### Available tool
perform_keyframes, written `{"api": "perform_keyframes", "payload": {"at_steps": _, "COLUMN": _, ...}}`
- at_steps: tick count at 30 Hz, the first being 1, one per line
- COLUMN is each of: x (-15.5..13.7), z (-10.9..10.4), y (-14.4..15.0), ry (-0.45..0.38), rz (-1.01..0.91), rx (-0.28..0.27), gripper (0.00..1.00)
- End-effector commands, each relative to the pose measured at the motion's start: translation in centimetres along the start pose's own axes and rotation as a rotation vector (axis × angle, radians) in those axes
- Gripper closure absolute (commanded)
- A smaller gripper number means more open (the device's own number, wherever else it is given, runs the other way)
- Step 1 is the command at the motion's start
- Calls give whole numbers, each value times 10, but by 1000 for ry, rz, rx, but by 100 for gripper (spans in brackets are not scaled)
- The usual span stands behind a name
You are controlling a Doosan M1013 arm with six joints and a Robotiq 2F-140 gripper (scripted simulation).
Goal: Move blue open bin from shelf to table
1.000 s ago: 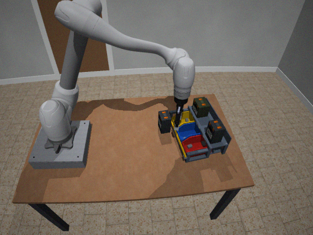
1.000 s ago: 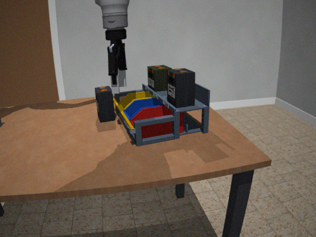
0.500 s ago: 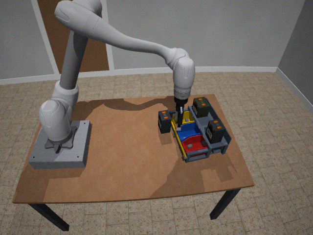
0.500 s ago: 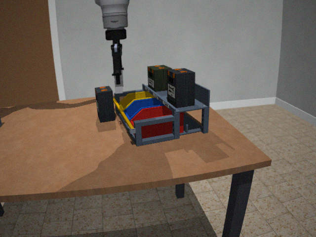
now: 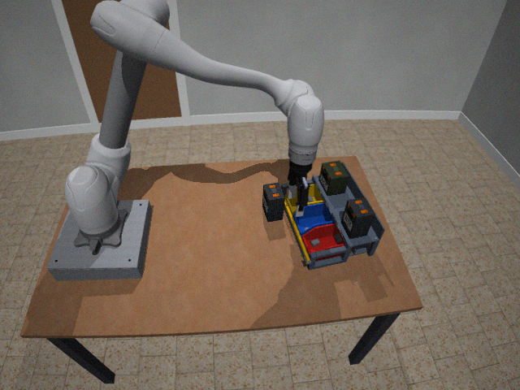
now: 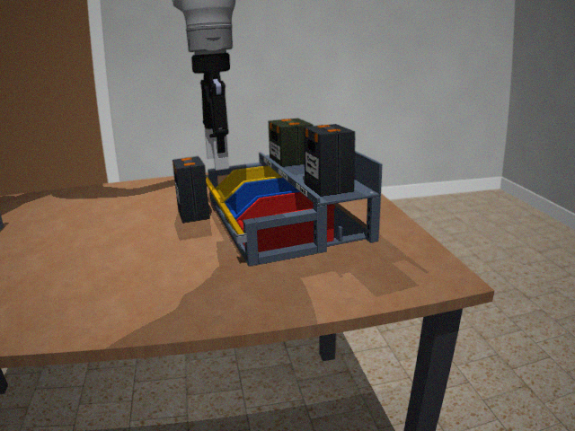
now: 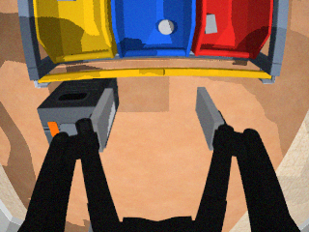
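The blue open bin (image 7: 154, 10) stands in the middle of the grey shelf's (image 5: 335, 214) lower level, between a yellow bin (image 7: 71, 15) and a red bin (image 7: 234, 14). Two round grey parts (image 7: 165, 7) lie in it. It also shows in the top and exterior views (image 5: 313, 216) (image 6: 264, 192). My gripper (image 7: 154, 99) (image 5: 301, 201) (image 6: 217, 155) points straight down, open and empty. It hangs above the table just in front of the bins' open fronts, lined up with the blue bin. It touches nothing.
A dark box (image 7: 71, 110) (image 5: 273, 202) stands on the table next to my left finger, in front of the yellow bin. A green box (image 5: 335, 177) and a black box (image 5: 357, 216) stand on the shelf's top. The arm's base (image 5: 98, 239) is at the left.
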State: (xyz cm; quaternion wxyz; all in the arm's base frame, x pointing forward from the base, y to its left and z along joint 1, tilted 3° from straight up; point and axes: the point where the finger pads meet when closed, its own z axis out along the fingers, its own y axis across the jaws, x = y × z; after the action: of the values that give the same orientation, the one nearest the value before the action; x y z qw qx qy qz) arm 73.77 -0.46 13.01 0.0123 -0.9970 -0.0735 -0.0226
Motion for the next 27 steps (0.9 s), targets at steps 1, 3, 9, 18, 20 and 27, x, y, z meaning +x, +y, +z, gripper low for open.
{"api": "perform_keyframes", "payload": {"at_steps": 1, "x": 0, "z": 0, "y": 0, "ry": 0, "rz": 0, "rx": 0, "gripper": 43}}
{"api": "perform_keyframes", "payload": {"at_steps": 3, "x": 0, "z": 0, "y": 0, "ry": 0, "rz": -52, "rx": 0, "gripper": 43}}
{"api": "perform_keyframes", "payload": {"at_steps": 9, "x": 0, "z": 0, "y": 0, "ry": 0, "rz": -260, "rx": 0, "gripper": 43}}
{"api": "perform_keyframes", "payload": {"at_steps": 18, "x": 0, "z": 0, "y": 0, "ry": 0, "rz": -260, "rx": 0, "gripper": 43}}
{"api": "perform_keyframes", "payload": {"at_steps": 20, "x": 0, "z": 0, "y": 0, "ry": 0, "rz": -312, "rx": 0, "gripper": 43}}
{"api": "perform_keyframes", "payload": {"at_steps": 27, "x": 0, "z": 0, "y": 0, "ry": 0, "rz": -520, "rx": 0, "gripper": 43}}
